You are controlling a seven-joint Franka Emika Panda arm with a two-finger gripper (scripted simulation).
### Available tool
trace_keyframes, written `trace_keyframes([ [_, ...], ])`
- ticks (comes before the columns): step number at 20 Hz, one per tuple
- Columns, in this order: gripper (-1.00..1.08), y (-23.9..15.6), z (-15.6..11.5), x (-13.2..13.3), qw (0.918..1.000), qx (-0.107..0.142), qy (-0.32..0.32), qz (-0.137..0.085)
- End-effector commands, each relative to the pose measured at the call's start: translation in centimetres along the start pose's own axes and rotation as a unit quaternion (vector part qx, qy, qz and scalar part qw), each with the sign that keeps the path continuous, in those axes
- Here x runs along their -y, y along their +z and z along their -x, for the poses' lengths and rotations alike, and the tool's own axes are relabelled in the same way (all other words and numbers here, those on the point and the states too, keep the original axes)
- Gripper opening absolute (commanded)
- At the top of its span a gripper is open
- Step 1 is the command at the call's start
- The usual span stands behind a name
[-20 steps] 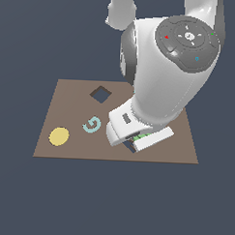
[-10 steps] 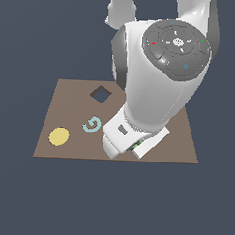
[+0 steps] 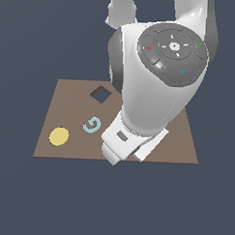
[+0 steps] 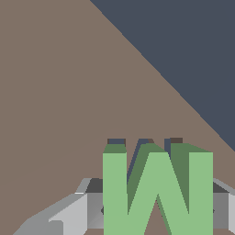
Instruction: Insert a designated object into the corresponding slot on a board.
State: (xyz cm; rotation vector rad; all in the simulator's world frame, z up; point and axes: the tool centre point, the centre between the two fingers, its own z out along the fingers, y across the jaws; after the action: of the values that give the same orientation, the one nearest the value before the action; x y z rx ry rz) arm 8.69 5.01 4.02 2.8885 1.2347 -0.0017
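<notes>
- From the wrist, we see the claw (image 4: 158,206) clamped on the green M (image 4: 157,193), right above dark slot (image 4: 144,142) slivers on the board (image 4: 59,92).
- Outside, the arm (image 3: 154,92) hides both; we only see the teal G (image 3: 92,124), yellow disc (image 3: 59,136) and diamond hole (image 3: 100,94).

You see a matt brown board (image 3: 67,95), flat and smooth with no grain or sheen. The green M block (image 4: 156,193) looks like matt, uniformly coloured plastic with sharp edges. The gripper (image 4: 156,209) fingers (image 4: 69,213) read as dull grey metal. The arm (image 3: 149,92) shell is smooth, softly glossy white plastic with a grey cap.
</notes>
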Motion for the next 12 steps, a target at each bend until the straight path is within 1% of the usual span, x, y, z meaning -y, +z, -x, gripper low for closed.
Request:
trace_keyframes([
  [1,-1.0,0.0,-0.1,-0.1,1.0,0.0,-0.005,0.0],
  [12,-1.0,1.0,-0.1,-0.1,1.0,0.0,-0.005,0.0],
])
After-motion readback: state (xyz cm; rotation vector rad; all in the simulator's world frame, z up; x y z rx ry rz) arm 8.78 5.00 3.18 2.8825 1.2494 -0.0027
